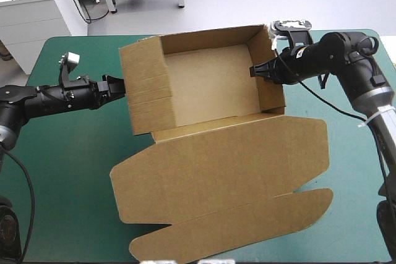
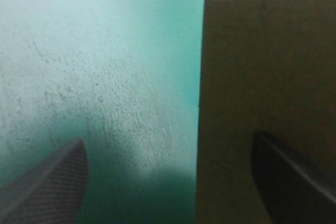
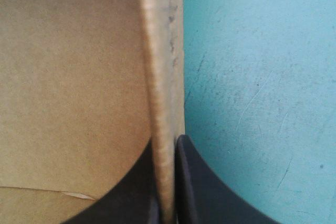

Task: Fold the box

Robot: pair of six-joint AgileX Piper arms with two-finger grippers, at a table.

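**We have the brown box standing as an open tray on the teal-green counter, its lid lying flat toward the near edge.**

Our right fingers are pinched almost closed on the tray's right wall, probably to brace it upright and anchor the tray. Our left fingers stand wide apart and grip nothing. One is in front of the left wall and the other over bare cover, seemingly placed to steady that side.
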